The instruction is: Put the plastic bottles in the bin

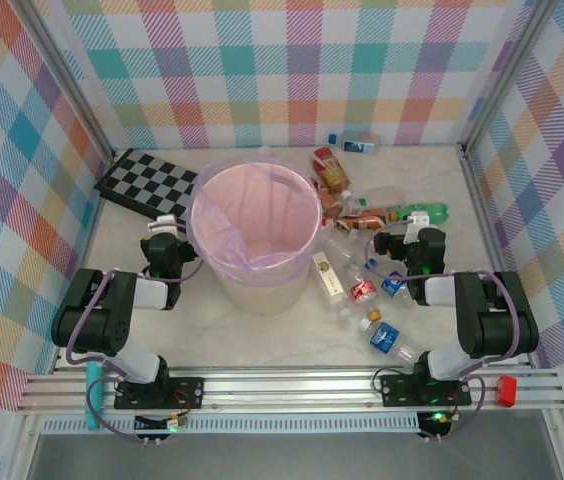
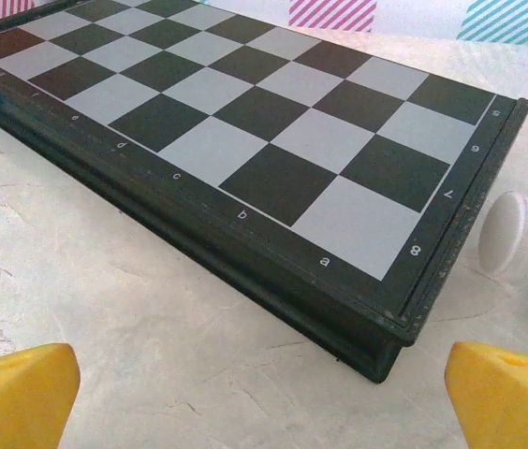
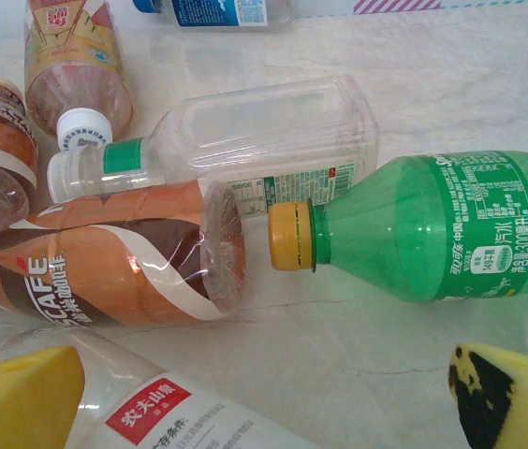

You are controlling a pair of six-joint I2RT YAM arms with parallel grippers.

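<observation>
The bin (image 1: 252,290) stands in the middle of the tabletop (image 1: 262,340) and, as far as the top view shows, no bottle is inside it. The plastic bottles (image 1: 367,250) lie in a loose heap on its right side, so I judge the task to be at its beginning. The right pincer (image 3: 264,402) hangs released above this heap, its yellow fingertips (image 3: 21,398) wide apart. A clear bottle with a red label (image 3: 170,412) lies directly below it, between the fingertips. A little further ahead lies the green bottle (image 3: 432,229) on its side, more to the right. Its yellow cap almost touches the bottom of the orange coffee bottle (image 3: 114,248). Behind these two lies a clear square bottle (image 3: 245,131). To do the pick well, I think the pincer should choose one bottle and close across the middle of its body, not on the neck. The bottles are crowded, light and round, so they could roll or two could be caught together. The bottle must then go up over the rim. The left pincer (image 2: 264,398) is also released, low over the tabletop and just beside the bin on its left. It faces the checkerboard (image 2: 245,122), with one white-capped bottle (image 2: 523,238) near the board's corner.
</observation>
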